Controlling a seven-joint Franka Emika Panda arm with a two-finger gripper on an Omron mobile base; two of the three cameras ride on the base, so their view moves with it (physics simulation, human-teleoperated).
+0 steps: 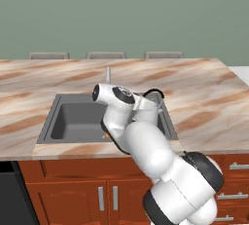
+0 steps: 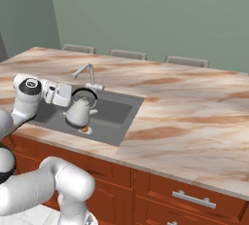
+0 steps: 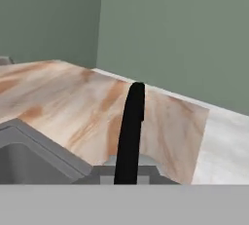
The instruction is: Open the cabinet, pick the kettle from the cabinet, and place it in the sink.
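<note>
Hanging over the sink (image 2: 119, 109), the kettle (image 2: 79, 113) is in my grip by its thin black handle (image 2: 83, 91), body low in the basin and close to the orange drain ring (image 2: 85, 130) on the floor. My end effector (image 2: 73, 94) is pinched narrow on that handle, on the side of the arch, so the body swings freely below it.

The risk I judge most likely is a tip-over: if I let go while the base is not flat on the basin floor, the bell-shaped body could roll onto its side. I cannot tell whether it is touching the floor or just above it.

The faucet (image 2: 85, 73) stands just behind the kettle, so backing out toward it could knock the spout.

Beyond the sink, the marbled worktop (image 2: 194, 107) runs wide; a careless swing could drag the kettle against the basin wall.
</note>
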